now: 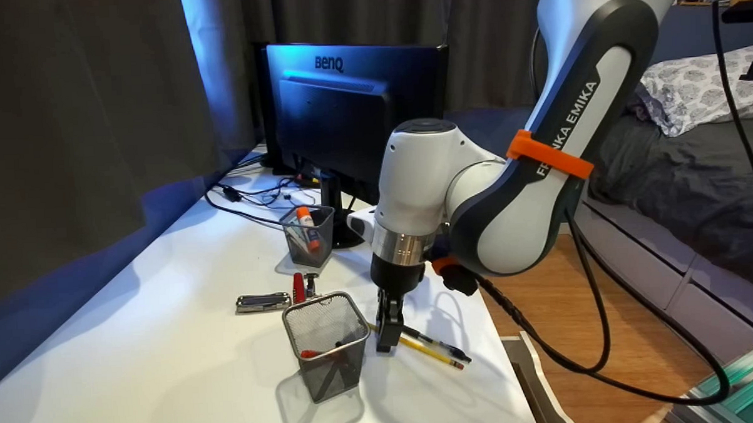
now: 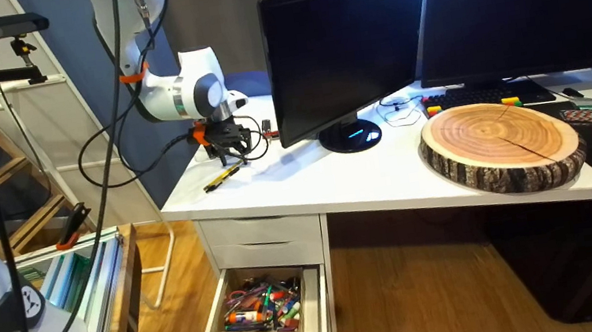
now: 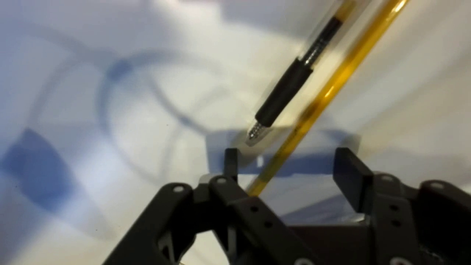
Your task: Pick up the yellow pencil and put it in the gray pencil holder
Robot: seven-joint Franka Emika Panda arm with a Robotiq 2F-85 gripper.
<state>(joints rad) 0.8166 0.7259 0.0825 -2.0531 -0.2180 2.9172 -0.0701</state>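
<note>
The yellow pencil (image 1: 433, 355) lies on the white desk, and shows in both exterior views (image 2: 225, 175). In the wrist view the pencil (image 3: 335, 82) runs diagonally, its lower part passing between the fingers. My gripper (image 1: 388, 342) is low over the desk at the pencil, pointing down; it also shows in an exterior view (image 2: 233, 160). In the wrist view the gripper (image 3: 285, 162) is open, with fingers apart on either side of the pencil and a gap to the right finger. The gray pencil holder (image 1: 318, 323), a mesh cup, stands upright beside the gripper, with red and dark items in it.
A clear pen with black grip (image 3: 285, 90) lies alongside the pencil. A smaller mesh cup (image 1: 321, 254) with an orange glue stick stands further back. A multitool (image 1: 262, 302) and a red item (image 1: 298, 288) lie behind the holder. A monitor (image 1: 348, 112) stands behind the arm.
</note>
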